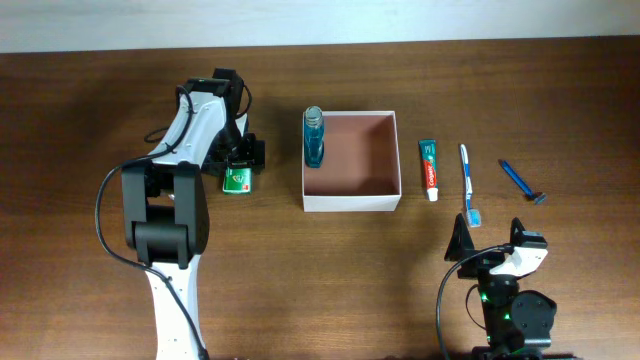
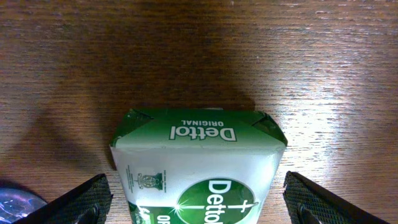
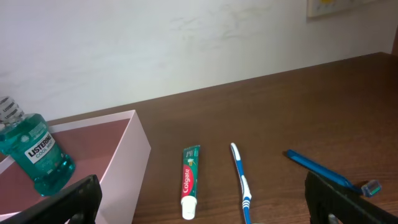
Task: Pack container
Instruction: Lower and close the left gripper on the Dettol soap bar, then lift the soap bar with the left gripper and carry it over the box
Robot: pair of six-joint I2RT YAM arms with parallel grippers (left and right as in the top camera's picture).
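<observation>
My left claw [image 2: 199, 205] stands apart, one finger on each side of the soap [image 2: 199, 155]. Bare wood shows in both gaps, so I grip nothing. The soap lies flat on the tabletop [image 1: 100, 100], left of the container [image 1: 350, 201], near it but apart from it.

My right claw [image 3: 202, 205] is also spread wide with nothing between its fingers. It sits right of the container and nearer my base.

The container rests at mid-tabletop, open side up. Inside it, against its left wall, the mouthwash [image 1: 314, 140] stands upright. That is the only thing packed, as far as I can see.

Right of the container, outside it, lie the toothpaste [image 1: 429, 168] just beside the wall, then the toothbrush [image 1: 467, 185], then the razor [image 1: 522, 181] farthest out.

I judge the job barely begun: one thing in, five out, counting the blue item left of the soap. The soap looks next, since my left claw already brackets it and needs only to close and lift. The three on the right fall to my other claw.
</observation>
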